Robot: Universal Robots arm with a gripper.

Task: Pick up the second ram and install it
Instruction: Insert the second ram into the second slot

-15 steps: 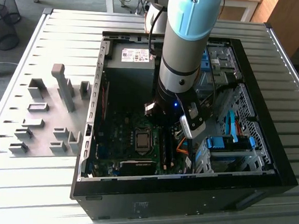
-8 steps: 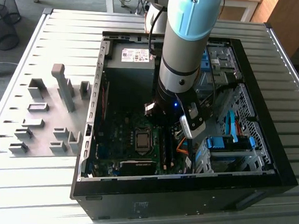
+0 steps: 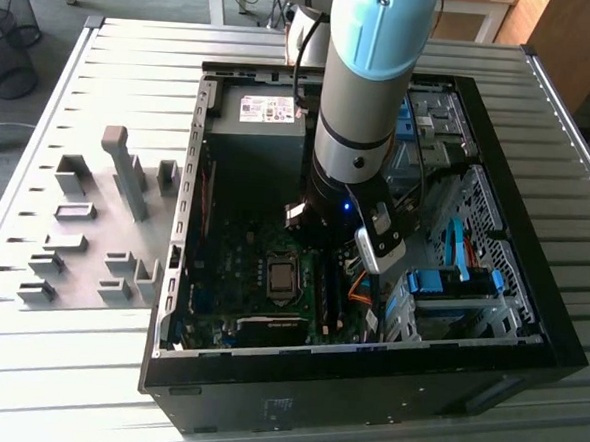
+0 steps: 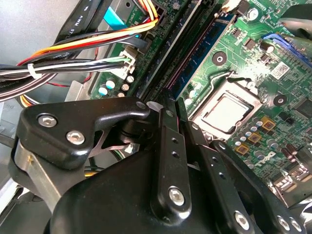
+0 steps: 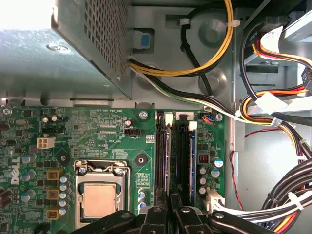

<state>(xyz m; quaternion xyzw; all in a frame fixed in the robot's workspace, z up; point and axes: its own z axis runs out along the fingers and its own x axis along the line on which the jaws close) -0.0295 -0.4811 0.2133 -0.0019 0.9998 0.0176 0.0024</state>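
Note:
The second ram [image 4: 204, 51] is a thin blue stick standing on edge in a memory slot of the motherboard [image 3: 241, 278], beside the CPU socket [image 4: 226, 109]. In the first wrist view the second ram [image 5: 191, 165] runs along the black slots [image 5: 162, 156] toward my fingers. My gripper [image 4: 174, 101] is low inside the open computer case [image 3: 367, 361], over the middle of the slots. Its two black fingers [image 4: 165, 146] are drawn close together at the stick's top edge. The gripper [image 5: 170, 210] hides the rest of the stick.
Bundled cables [image 4: 73, 63] lie close to the slots on the side away from the socket. The power supply [image 3: 256, 128] fills the case's far left corner, and light-blue drive-bay clips [image 3: 452, 281] sit on the exterior view's right. A grey foam tray [image 3: 84, 228] lies outside the case on that view's left.

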